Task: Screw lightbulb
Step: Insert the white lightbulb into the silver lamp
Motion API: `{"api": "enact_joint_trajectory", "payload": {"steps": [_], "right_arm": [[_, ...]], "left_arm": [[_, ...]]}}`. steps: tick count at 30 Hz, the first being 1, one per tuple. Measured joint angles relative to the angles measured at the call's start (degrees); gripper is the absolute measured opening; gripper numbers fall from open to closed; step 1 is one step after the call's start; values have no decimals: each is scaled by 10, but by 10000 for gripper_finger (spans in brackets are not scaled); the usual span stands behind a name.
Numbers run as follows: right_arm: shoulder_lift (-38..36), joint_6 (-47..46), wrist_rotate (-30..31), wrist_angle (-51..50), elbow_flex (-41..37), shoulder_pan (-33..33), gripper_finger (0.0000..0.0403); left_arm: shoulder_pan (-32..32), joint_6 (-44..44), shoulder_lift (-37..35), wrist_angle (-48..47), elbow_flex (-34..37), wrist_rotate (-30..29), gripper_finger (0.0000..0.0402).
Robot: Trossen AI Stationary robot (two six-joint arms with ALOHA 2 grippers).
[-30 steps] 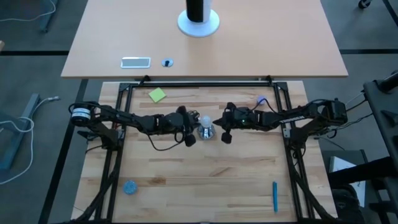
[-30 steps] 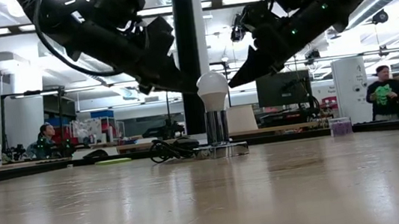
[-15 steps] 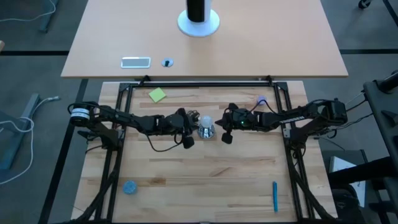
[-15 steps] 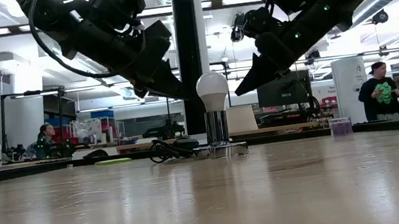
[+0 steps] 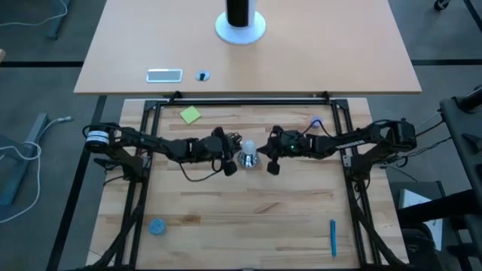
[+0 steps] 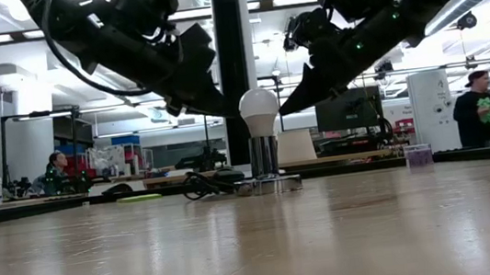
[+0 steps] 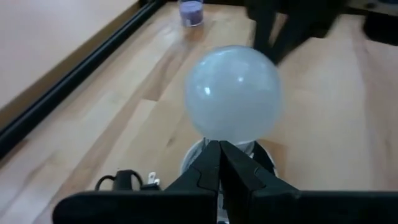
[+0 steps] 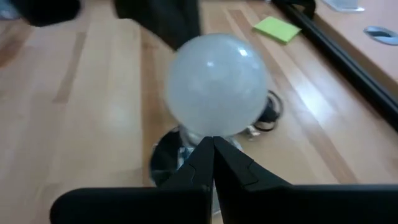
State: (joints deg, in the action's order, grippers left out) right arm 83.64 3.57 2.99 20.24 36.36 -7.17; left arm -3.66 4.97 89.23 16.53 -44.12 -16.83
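Note:
The whitish lightbulb (image 5: pixel 247 144) stands upright with its base in the shiny silver socket (image 5: pixel 246 159) at the table's middle; it also shows in the low view (image 6: pixel 259 111). My left gripper (image 6: pixel 224 113) is shut and hangs just left of the bulb, its tips right at the glass; its wrist view (image 7: pixel 219 149) has the bulb (image 7: pixel 233 93) close ahead. My right gripper (image 6: pixel 282 112) is shut at the bulb's right side; its wrist view (image 8: pixel 212 144) shows the bulb (image 8: pixel 217 84) right in front of the tips. My right gripper's shut fingertips (image 6: pixel 284 109) stand at the bulb's lower right side (image 6: pixel 276 115), slanting down from the table's right. I cannot tell whether they touch the glass. The bulb stays upright in the socket.
The socket's black cord (image 6: pixel 204 185) lies coiled to its left. A green note (image 5: pixel 190 114) and a purple cup (image 5: pixel 315 120) lie toward the far edge. A blue disc (image 5: pixel 157 226) and a blue pen (image 5: pixel 332 238) lie near the front edge.
Both shut grippers drew back a little from the bulb, down and outward, then came back in. My right gripper now stands closer to the bulb than a second ago. Both have stayed shut.

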Motion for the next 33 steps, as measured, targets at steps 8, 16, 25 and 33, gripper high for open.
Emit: {"api": "enact_joint_trajectory", "payload": {"steps": [8,16,25,33], "right_arm": [[-3,-7,9,-34,0,7,0],[-2,8,84,-30,0,-9,0],[-1,15,29,8,7,-11,0],[-1,3,14,3,9,-3,0]], "left_arm": [[3,14,-2,-53,0,-6,0],[5,5,-10,-8,0,54,0],[0,-3,-10,4,0,22,0],[0,2,-10,0,0,2,0]]}}
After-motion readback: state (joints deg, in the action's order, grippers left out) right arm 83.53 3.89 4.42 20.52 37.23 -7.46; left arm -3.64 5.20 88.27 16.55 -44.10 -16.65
